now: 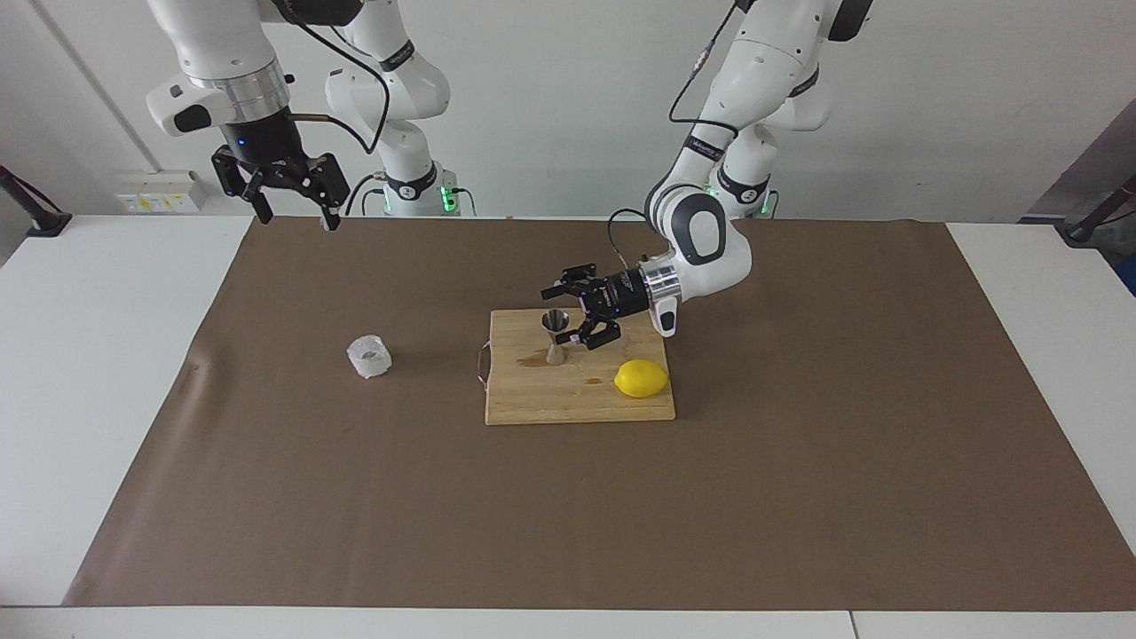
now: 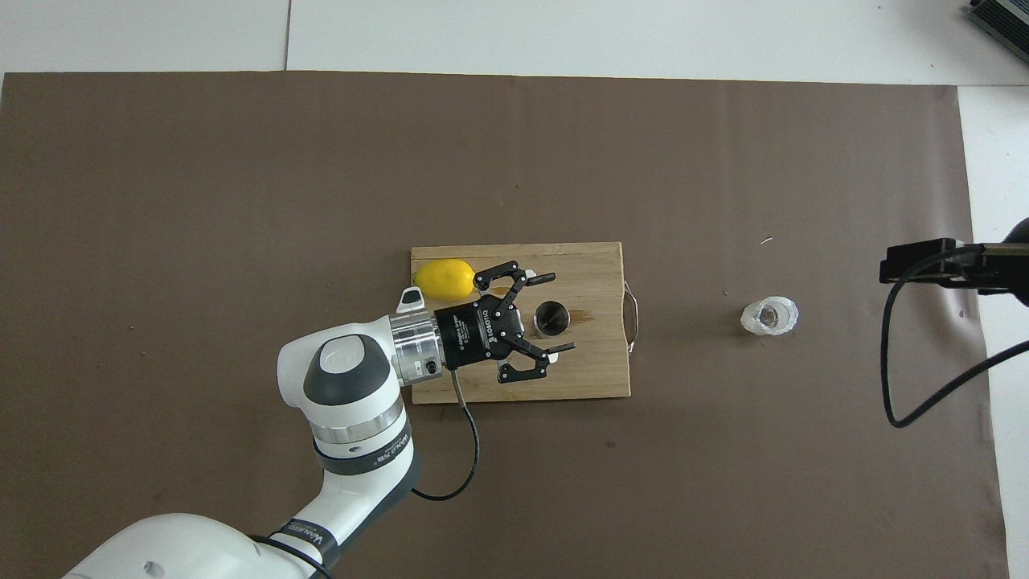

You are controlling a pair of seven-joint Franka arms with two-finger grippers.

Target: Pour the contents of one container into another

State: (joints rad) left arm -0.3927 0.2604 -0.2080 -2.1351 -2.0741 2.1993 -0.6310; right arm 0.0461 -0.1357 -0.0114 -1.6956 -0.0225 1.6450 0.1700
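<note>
Standing upright near the middle of a wooden cutting board (image 1: 577, 390), a shiny metal jigger (image 1: 555, 335) has the left pincer (image 1: 572, 315) reaching in sideways beside it, fingers spread wide on either side of its upper bowl and not touching it. In the overhead view the jigger's round mouth (image 2: 552, 317) sits between the open fingertips, with a damp stain on the wood next to it. A lemon (image 1: 641, 378) lies on the board toward the left arm's end.

The small crinkly translucent plastic cup (image 1: 369, 356) stands on the brown mat (image 1: 799, 497) covering the bench, well apart from the board, toward the right arm's end. The right pincer (image 1: 293, 191) waits, raised over the mat's edge on the right arm's side, fingers spread.

The step in hand seems to be letting go of the jigger. To do it well, the left pincer should stay open and draw straight back without touching the jigger, since a narrow metal base tips easily.
</note>
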